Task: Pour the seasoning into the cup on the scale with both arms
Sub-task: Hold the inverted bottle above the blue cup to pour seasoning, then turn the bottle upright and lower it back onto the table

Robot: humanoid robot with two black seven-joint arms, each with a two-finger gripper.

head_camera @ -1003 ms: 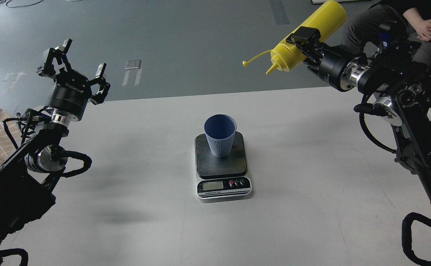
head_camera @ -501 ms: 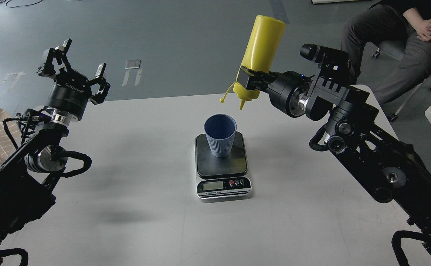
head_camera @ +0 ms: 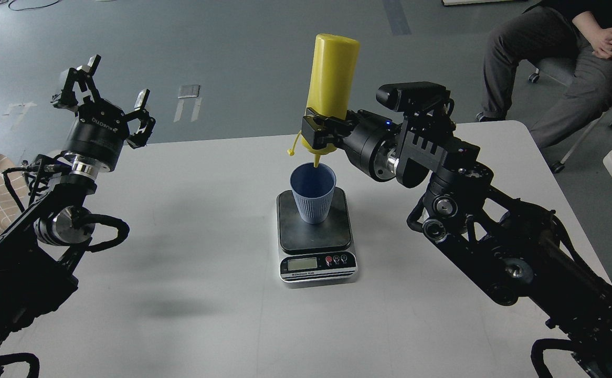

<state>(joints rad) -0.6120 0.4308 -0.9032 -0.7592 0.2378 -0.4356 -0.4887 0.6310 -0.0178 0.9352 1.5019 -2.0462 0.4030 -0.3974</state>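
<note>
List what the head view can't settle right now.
- Scale LCD: too small to read.
- Any flow from the bottle: nozzle tip sits at the cup rim, too small to tell.
- Cup contents: inside dark, not clear.
- Right gripper far finger: hidden behind the bottle.
- Seated person: head cut off by the top edge.

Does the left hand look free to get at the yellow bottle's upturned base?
Probably yes: the left hand is open and empty, the squeeze bottle stands inverted, and nothing shows between them.

Cup [head_camera: 313, 192] on scale [head_camera: 315, 233] (mid-table [head_camera: 180, 294]), inverted seasoning [head_camera: 330, 89] directly above.
</note>
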